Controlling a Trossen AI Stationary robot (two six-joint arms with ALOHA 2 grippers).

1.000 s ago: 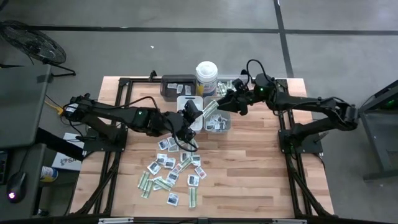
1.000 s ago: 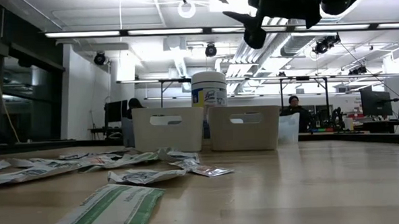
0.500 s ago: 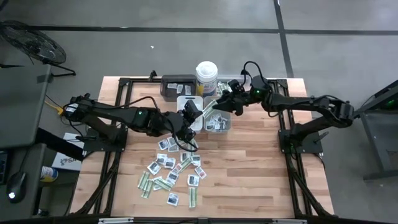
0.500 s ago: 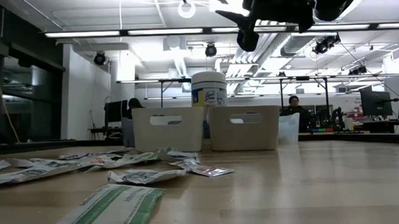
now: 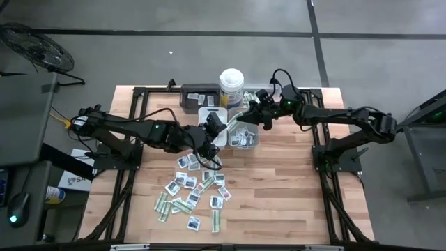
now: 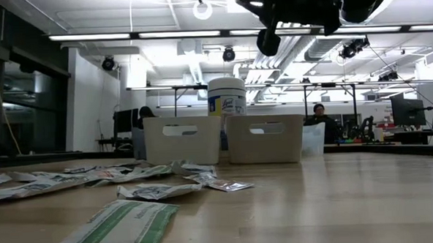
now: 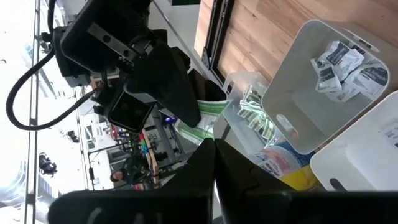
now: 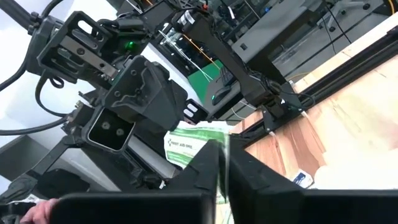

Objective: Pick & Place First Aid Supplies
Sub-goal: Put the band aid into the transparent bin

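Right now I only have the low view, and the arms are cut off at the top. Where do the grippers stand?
Observer: In the high view, the left gripper and right gripper meet tip to tip above the white tray.
Operator: Anything between them?
Observer: One pale-green strip runs from one to the other.
Operator: Right shut on it?
Observer: The right wrist view shows its fingers closed together on the strip's edge.
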